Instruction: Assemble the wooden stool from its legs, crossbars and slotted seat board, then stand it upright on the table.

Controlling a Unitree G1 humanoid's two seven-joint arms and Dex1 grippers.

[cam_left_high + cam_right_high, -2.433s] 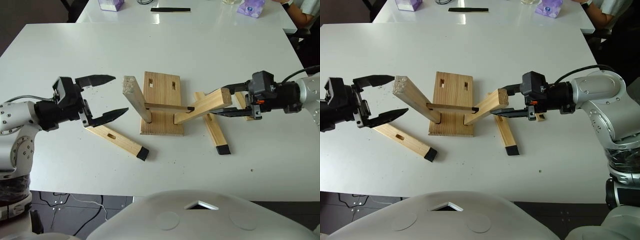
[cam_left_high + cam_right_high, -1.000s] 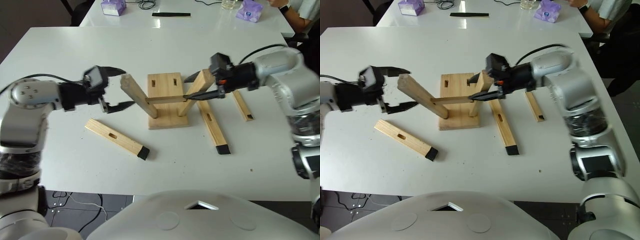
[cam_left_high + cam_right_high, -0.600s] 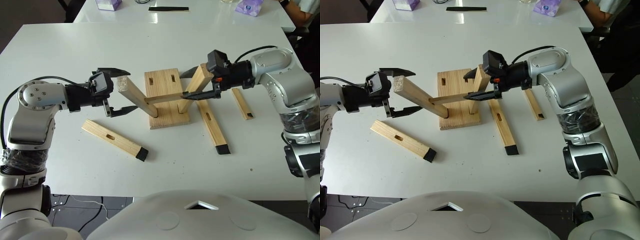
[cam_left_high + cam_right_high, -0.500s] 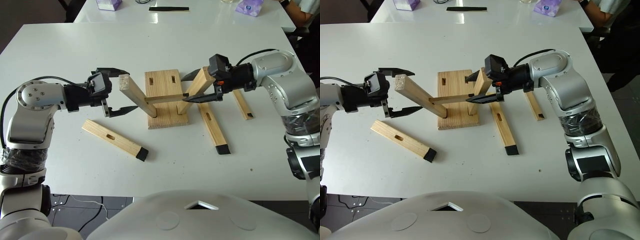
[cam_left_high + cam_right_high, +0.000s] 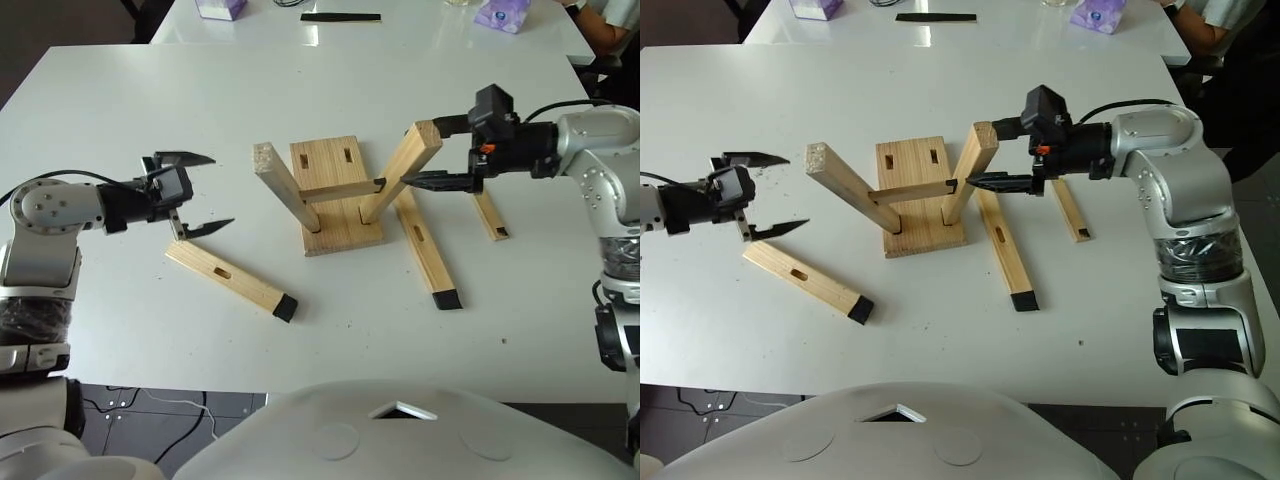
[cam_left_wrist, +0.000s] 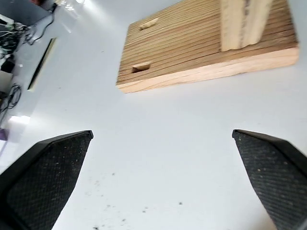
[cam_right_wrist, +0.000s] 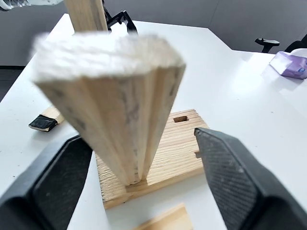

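The slotted seat board lies flat mid-table. Two legs stand on it, leaning outward: the left leg and the right leg, joined by a crossbar. My right gripper is open, its fingers on either side of the right leg's top end with gaps showing. My left gripper is open and holds nothing. It hovers left of the left leg, above a loose leg. The left wrist view shows the seat board ahead of its fingers.
A second loose leg with a black foot lies right of the board, and a short crossbar lies beyond it. A black strip and tissue packs sit on the far table. The table's front edge is near.
My left gripper has drawn back to the left, away from the left leg. My right gripper has shifted right, out to the right leg's top end. The joined legs still stand on the board.
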